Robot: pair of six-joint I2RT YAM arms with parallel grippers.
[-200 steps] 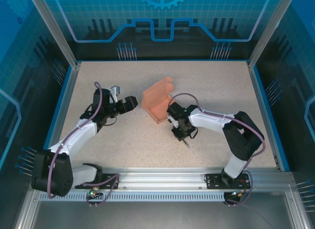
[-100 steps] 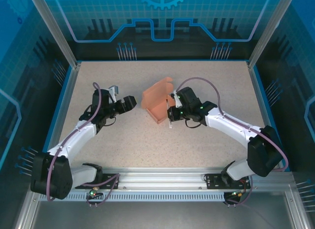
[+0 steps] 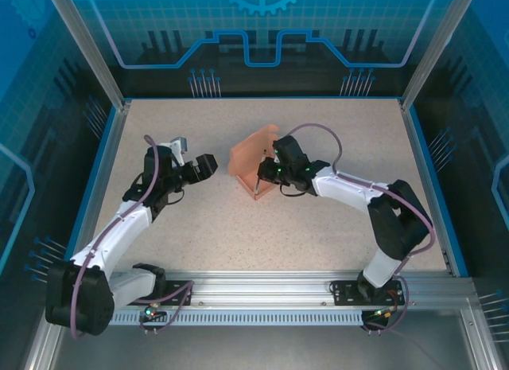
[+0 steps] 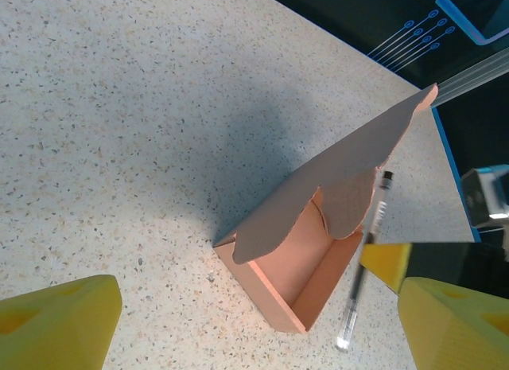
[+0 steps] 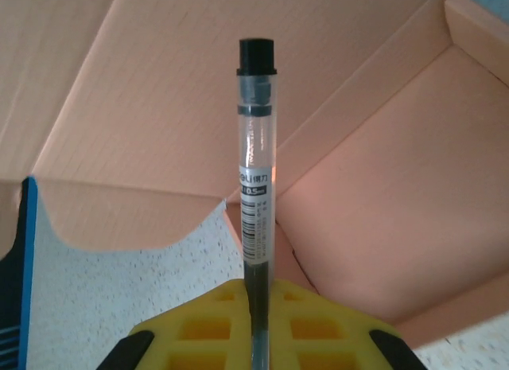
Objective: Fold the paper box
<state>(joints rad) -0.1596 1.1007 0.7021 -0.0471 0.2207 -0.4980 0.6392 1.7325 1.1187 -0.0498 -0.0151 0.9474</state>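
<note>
Paper box (image 3: 248, 157) stands half-folded; right gripper (image 5: 258, 316) pinches pen (image 5: 256, 147), apparently above it.

Top cam sits high behind the arm bases (image 3: 380, 286) and looks down over the whole surface (image 3: 334, 139), with the box (image 3: 251, 157) near centre. Left wrist cam looks down on the box from fairly close, left fingers (image 4: 56, 322) at 8 and 4 o'clock. Right wrist cam is way closer, peering along the pen (image 5: 256, 147) into it. All three share the box.
</note>
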